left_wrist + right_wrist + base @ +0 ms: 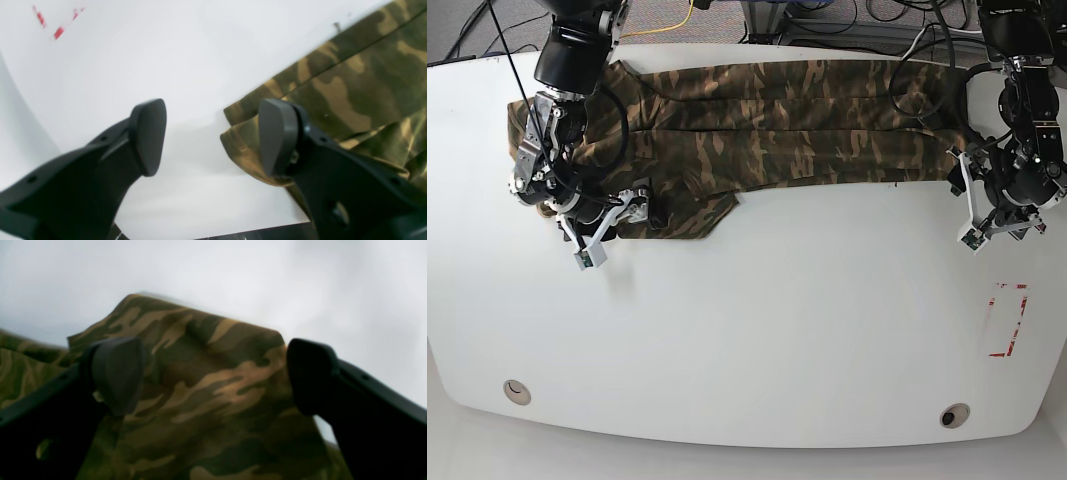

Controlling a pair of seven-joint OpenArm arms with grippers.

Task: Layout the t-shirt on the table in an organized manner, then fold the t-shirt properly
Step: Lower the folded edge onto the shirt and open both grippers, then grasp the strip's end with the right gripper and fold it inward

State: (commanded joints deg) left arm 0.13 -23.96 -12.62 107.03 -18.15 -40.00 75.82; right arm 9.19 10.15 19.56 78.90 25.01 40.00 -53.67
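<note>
Camo shirt [777, 125] sprawls at twelve o'clock on the worktop [757, 310], under the right pincer [217, 376], both pincers apart!

camouflage t-shirt [767, 120] spread crookedly; partly folded, wrinkled

Two round grommet holes [955, 415] sit near the table's [777, 320] curved front edge, well apart from each other. A yellow cable [663, 27] curves at the top, between the two arms.
</note>
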